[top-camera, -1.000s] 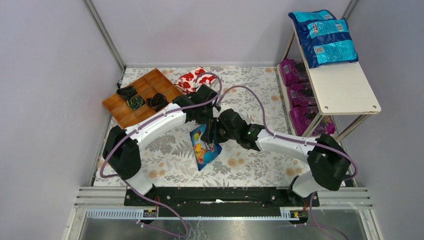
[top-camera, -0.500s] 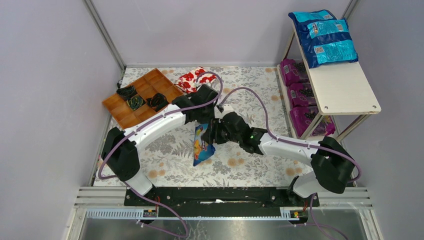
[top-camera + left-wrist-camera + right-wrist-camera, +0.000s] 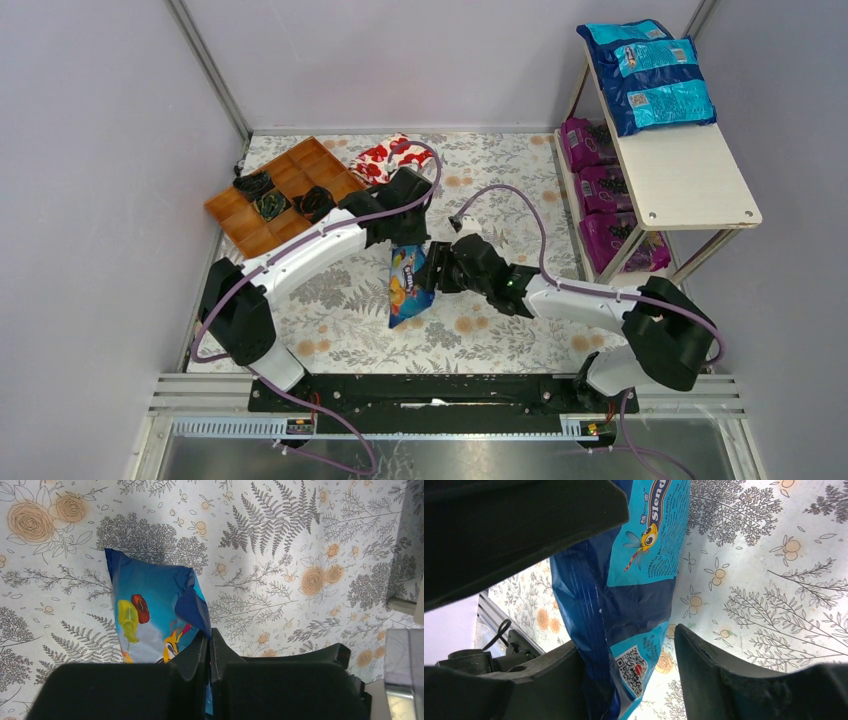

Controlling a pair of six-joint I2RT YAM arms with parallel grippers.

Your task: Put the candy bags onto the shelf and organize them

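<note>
Top external. The left gripper (image 3: 405, 246) was over the middle of the flowered table cloth (image 3: 330, 330), pinching the top edge of a blue candy bag (image 3: 406, 296). The bag hung lengthwise below it, fruit print showing. I could not tell whether its lower end touched the cloth. The right gripper (image 3: 430, 274) was just beside the bag on its right side, fingers pointing at it. The shelf (image 3: 690, 175) stood at the right edge, well apart from the held bag. Two blue bags (image 3: 652, 82) lay stacked at the far end of its top board, and purple bags (image 3: 598, 190) lay in a row on the lower board. At far left were the wooden tray (image 3: 262, 228) and, near it, a red-and-white packet (image 3: 390, 158).

Left wrist. The fingers (image 3: 197, 655) were pressed together with a fold of the blue bag's edge clamped between them, leaving no visible gap. The rest of the bag hung over the cloth.

Right wrist. The jaws stood wide apart, one finger (image 3: 704, 670) on each side of the bag's lower part. The bag, its back label and QR code visible, lay against the left-hand finger, with a gap to the other. It was not clamped.
</note>
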